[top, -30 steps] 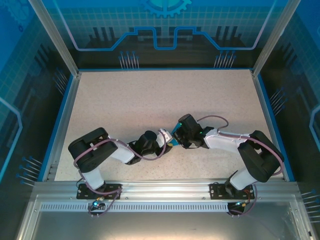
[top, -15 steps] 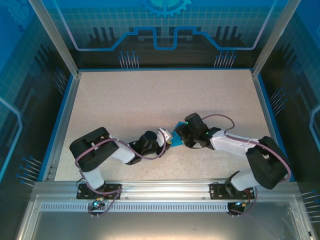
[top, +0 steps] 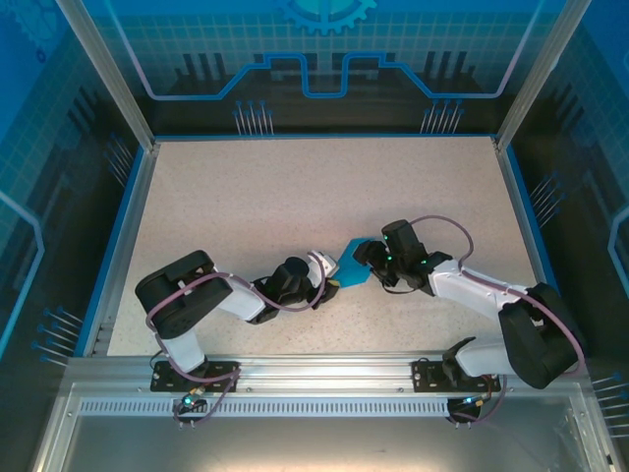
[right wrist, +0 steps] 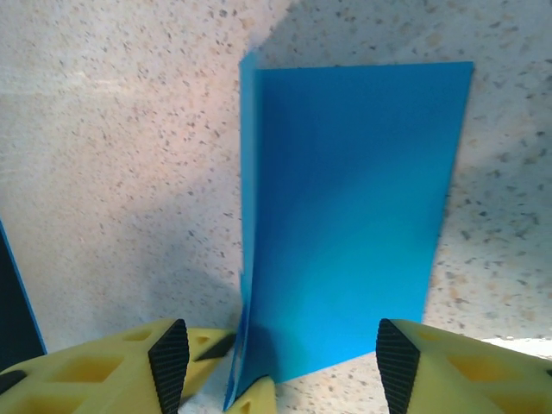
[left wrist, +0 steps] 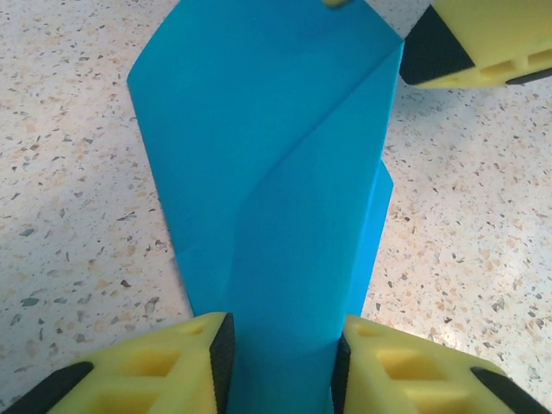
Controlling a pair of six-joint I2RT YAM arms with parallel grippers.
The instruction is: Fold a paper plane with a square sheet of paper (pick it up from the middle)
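Note:
The square sheet of paper (top: 353, 265) is teal-blue, folded into a narrower shape, and lies on the table between both grippers. In the left wrist view the paper (left wrist: 276, 172) shows a diagonal crease and runs between the pads of my left gripper (left wrist: 283, 345), whose jaws stand apart. My left gripper (top: 332, 276) sits at the paper's left end. My right gripper (top: 367, 258) is at its right end. Its jaws (right wrist: 283, 349) are wide open around the paper (right wrist: 354, 216), which has one flap standing up on the left. A left fingertip (right wrist: 254, 401) shows at the paper's near edge.
The speckled table (top: 295, 187) has a blue raised rim (top: 118, 236) on the left, far and right sides. Aluminium posts rise at the far corners, and a metal rail (top: 314, 379) carries both arm bases at the near edge.
My right gripper has opened and drawn back to the right, uncovering more of the paper. The left arm has stayed in place with its jaws a little wider.

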